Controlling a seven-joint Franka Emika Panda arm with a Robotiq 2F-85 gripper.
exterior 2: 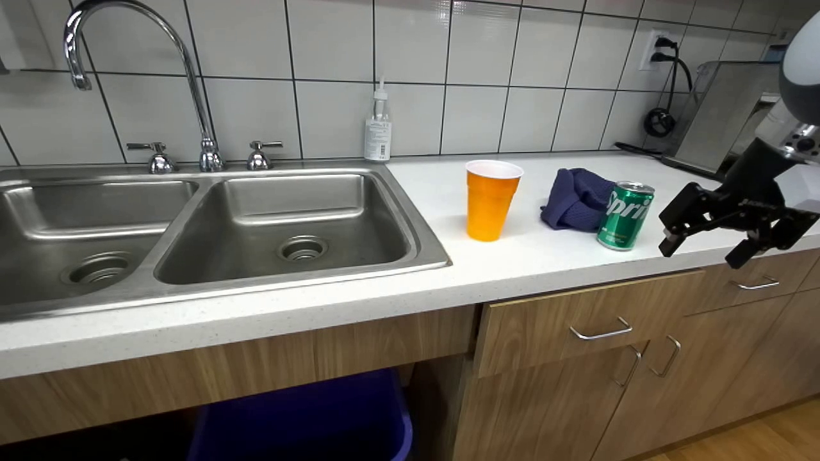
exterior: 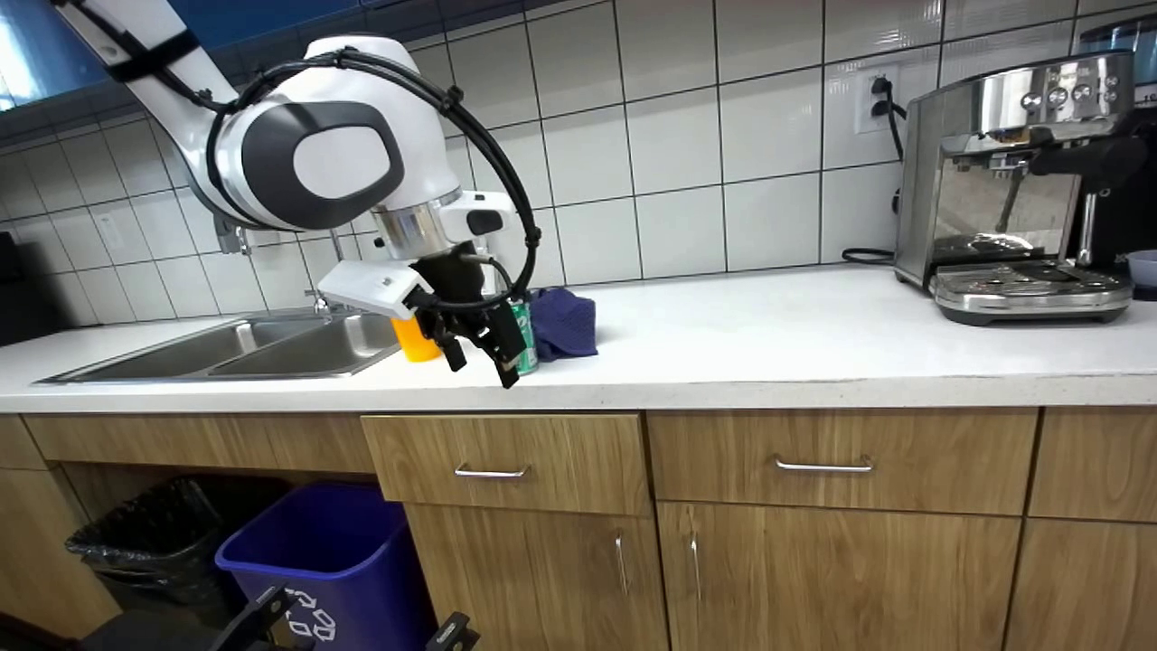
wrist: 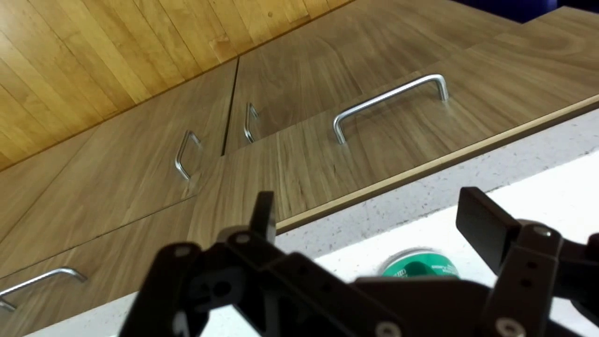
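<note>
Wide-spread, empty pincer [exterior 2: 703, 251] near a green Sprite can [exterior 2: 626, 218].
In an exterior view, the can stands at the pincer's ten o'clock on the bench [exterior 2: 538, 257]; beyond it, a crumpled navy cloth [exterior 2: 578, 200], then, toward nine, an orange cup [exterior 2: 491, 206] and sink [exterior 2: 181, 224].

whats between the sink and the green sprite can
The orange cup stands between the sink and the green can in an exterior view, with white counter on both sides; the dark blue cloth sits farther back, near the can.

The gripper [exterior 2: 701, 251] hangs, jaws apart, near a can [exterior 2: 624, 216]; a cup [exterior 2: 492, 203] stands between cloth [exterior 2: 574, 203] and sink [exterior 2: 428, 250].
</note>
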